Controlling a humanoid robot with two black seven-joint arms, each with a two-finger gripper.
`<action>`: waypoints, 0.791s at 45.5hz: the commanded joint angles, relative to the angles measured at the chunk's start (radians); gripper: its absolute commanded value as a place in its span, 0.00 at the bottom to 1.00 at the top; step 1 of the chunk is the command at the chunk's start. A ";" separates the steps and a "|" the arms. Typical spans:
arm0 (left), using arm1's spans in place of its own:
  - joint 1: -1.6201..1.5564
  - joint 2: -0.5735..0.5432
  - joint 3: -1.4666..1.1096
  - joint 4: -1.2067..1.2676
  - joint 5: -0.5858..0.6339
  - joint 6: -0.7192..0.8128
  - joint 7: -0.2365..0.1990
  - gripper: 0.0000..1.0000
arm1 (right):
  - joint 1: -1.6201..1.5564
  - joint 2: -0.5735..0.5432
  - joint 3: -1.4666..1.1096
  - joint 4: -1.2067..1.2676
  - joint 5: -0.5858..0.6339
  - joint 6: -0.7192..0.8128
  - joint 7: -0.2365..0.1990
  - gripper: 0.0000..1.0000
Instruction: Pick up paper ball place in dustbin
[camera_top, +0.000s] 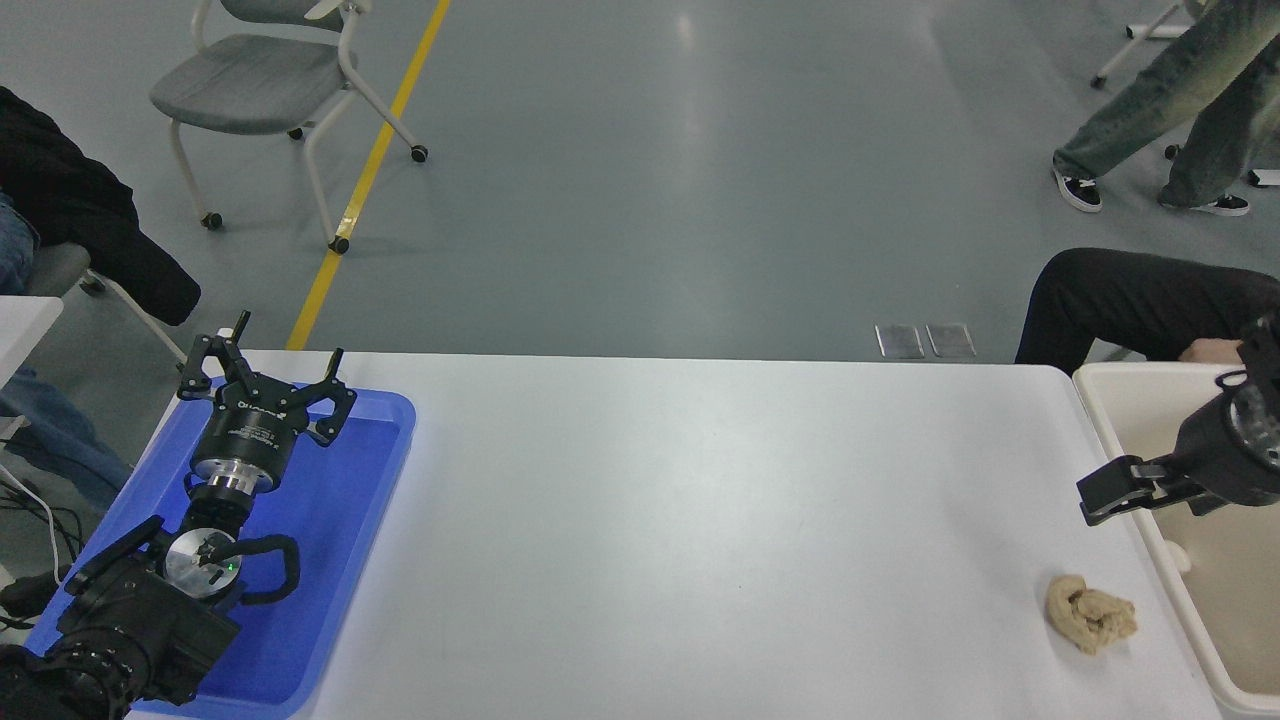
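Near the table's front right corner I see the small lumpy tan-beige paper ball (1090, 614) lying on the white table (700, 520), wrinkled and creased, with nothing touching it. Just to its right, beside the table's right edge, stands the large cream-white rectangular plastic dustbin (1140, 510) with its thick rounded rim and beige inner walls; the ball sits close to that rim but outside it, on the tabletop.

My right gripper (1112, 492) comes in from the right edge of the view and hangs over the bin's near-side rim, above and a little beyond the ball, well clear of it. Only one dark finger shows plainly, pointing left toward the table, so I cannot tell whether the fingers are apart or together. It carries nothing that I can see.

My left gripper (262, 385) is parked at the lower left, over the shallow blue plastic tray (370, 480), with its black fingers spread apart and nothing between them.

Beyond the table, on the grey floor, a grey chair on castors (270, 90) stands next to a yellow floor line (370, 170). At the far right a seated person's black-trousered leg (1130, 300) shows just behind the bin, and another person in faded jeans (1170, 110) is farther back.
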 joint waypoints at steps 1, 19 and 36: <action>0.000 0.000 0.000 0.000 0.000 0.000 0.000 1.00 | -0.252 -0.006 0.157 -0.122 -0.053 -0.052 -0.017 1.00; 0.000 0.001 0.000 0.000 0.000 0.000 0.000 1.00 | -0.498 0.057 0.327 -0.244 -0.142 -0.130 -0.019 1.00; 0.000 0.001 0.000 0.000 0.000 0.000 -0.002 1.00 | -0.579 0.100 0.398 -0.348 -0.147 -0.136 -0.019 1.00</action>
